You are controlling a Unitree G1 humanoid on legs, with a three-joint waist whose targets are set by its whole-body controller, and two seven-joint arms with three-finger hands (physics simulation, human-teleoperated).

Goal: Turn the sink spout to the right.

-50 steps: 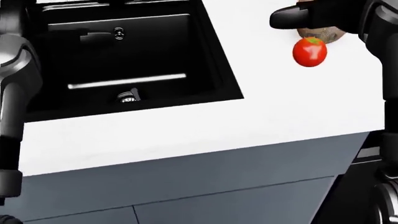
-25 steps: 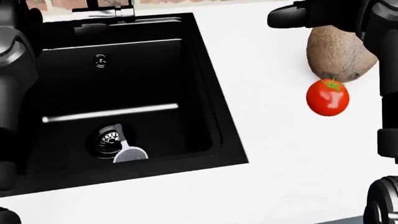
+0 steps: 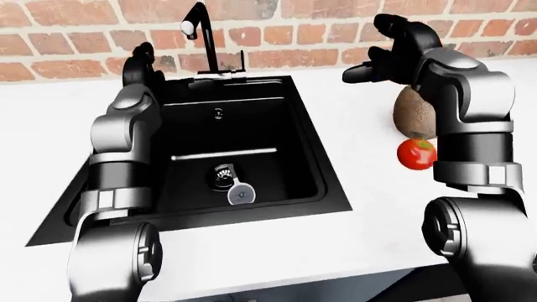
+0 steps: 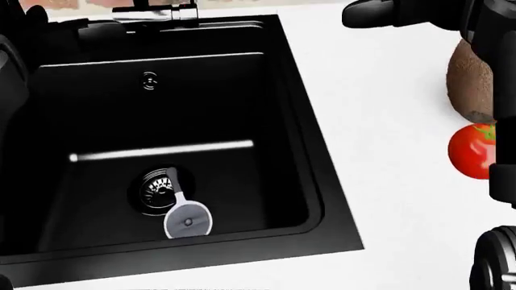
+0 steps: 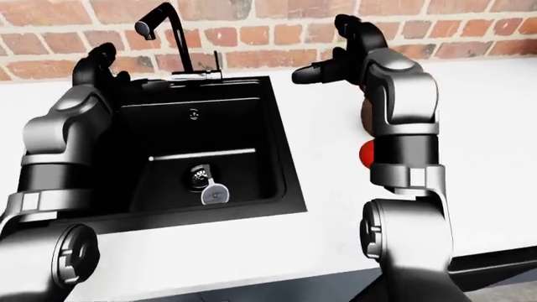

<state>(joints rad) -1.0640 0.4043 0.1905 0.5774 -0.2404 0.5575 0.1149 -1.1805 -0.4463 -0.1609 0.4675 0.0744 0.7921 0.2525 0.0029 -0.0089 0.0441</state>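
Note:
The black sink spout (image 3: 199, 28) rises above the top edge of the black sink basin (image 3: 289, 135), and its head (image 3: 189, 27) points to the view's left. Its base (image 4: 157, 13) shows at the top of the head view. My left hand (image 3: 138, 63) is raised to the left of the spout, apart from it, fingers loosely open. My right hand (image 3: 390, 53) is raised over the white counter to the right of the sink, fingers open and empty.
A brown coconut-like fruit (image 3: 413, 113) and a red tomato (image 3: 417, 154) lie on the white counter (image 3: 361, 189) right of the sink. A drain (image 4: 157, 188) and a round strainer plug (image 4: 188, 221) lie in the basin. A brick wall (image 3: 294, 25) runs along the top.
The head camera has tilted up and shifted: the sink, tomato and brown fruit slid down and right in view, and the counter's edge dropped out of view.

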